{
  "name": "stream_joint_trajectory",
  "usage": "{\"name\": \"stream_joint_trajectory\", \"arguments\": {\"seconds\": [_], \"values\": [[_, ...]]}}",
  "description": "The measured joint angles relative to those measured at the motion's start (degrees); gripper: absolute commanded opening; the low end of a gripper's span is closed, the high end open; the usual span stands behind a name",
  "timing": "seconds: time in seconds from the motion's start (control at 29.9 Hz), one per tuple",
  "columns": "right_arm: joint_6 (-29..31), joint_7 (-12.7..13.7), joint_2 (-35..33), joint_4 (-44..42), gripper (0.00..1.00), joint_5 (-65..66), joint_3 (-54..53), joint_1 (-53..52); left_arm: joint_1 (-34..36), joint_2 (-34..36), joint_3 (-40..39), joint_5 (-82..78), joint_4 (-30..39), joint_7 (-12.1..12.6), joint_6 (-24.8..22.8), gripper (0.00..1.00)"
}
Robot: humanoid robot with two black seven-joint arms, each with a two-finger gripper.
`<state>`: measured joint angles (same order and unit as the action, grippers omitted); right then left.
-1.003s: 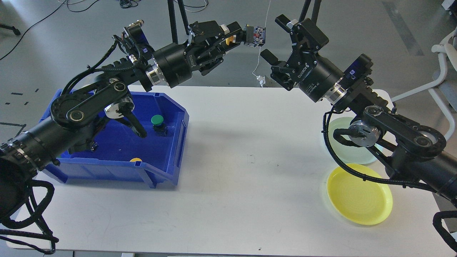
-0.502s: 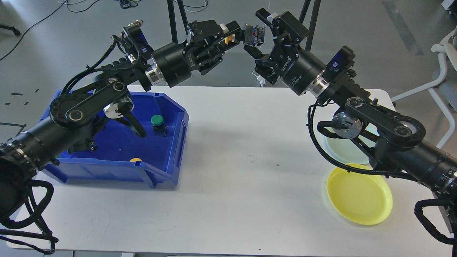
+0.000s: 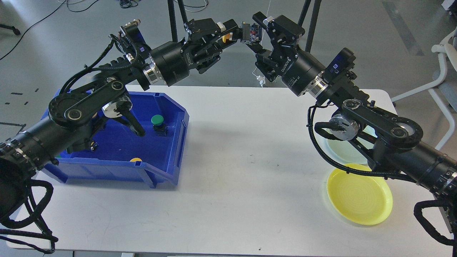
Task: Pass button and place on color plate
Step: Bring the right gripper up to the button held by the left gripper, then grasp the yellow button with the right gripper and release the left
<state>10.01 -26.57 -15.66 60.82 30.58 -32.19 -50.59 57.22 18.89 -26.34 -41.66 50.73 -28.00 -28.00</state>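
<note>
My left gripper (image 3: 231, 33) is shut on a yellow-capped button (image 3: 225, 37), held high above the table's far edge. The button's dark contact block (image 3: 252, 33) sticks out to the right. My right gripper (image 3: 258, 34) is open, with one finger above the block and one below it. I cannot tell whether the fingers touch it. The yellow plate (image 3: 359, 195) lies at the front right of the table. A pale green plate (image 3: 342, 151) lies behind it, partly hidden by my right arm.
A blue bin (image 3: 167, 157) stands at the left of the table. It holds a green button (image 3: 157, 120) and another yellow button (image 3: 135, 160) by its front wall. Tripod legs and cables stand on the floor beyond the table.
My right gripper has moved left from the right side until its open fingers straddle the button's block. My left gripper has stayed almost still with the button.
</note>
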Motion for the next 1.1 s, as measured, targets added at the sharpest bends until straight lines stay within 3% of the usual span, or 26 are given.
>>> {"name": "stream_joint_trajectory", "arguments": {"seconds": [0.13,0.43,0.6,0.7,0.74,0.8,0.9,1.1], "values": [[-0.1,0.03,-0.05,0.0,0.56,-0.01,-0.02,0.09,0.0,0.08,-0.02,0.0,-0.02,0.0,0.0,0.07],[0.03,0.47,0.57,0.0,0.15,0.12,0.9,-0.37,0.06,0.01,-0.19,-0.07,-1.37,-0.05,-0.01,0.08],[-0.02,0.96,0.86,-0.11,0.09,0.15,1.16,-0.55,0.06,0.01,-0.2,-0.17,-1.69,-0.03,-0.01,0.11],[-0.14,1.37,0.95,-0.12,0.07,0.16,1.16,-0.59,0.01,0.01,-0.2,-0.19,-1.7,0.01,-0.01,0.27],[-0.18,1.46,0.97,-0.12,0.06,0.16,1.16,-0.59,0.01,0.01,-0.2,-0.2,-1.7,0.02,-0.01,0.4],[-0.24,1.66,0.96,-0.12,0.05,0.15,1.11,-0.6,0.0,-0.01,-0.25,-0.16,-1.71,0.02,-0.01,0.78],[-0.24,2.21,0.82,-0.08,0.04,0.13,1.09,-0.63,-0.02,-0.1,-0.36,0.86,-1.76,0.03,-0.01,0.89],[-0.62,3.87,0.44,-0.02,0.03,0.02,1.15,-0.08,-0.14,-0.1,-0.5,3.69,-2.67,0.02,0.01,0.97]]}}
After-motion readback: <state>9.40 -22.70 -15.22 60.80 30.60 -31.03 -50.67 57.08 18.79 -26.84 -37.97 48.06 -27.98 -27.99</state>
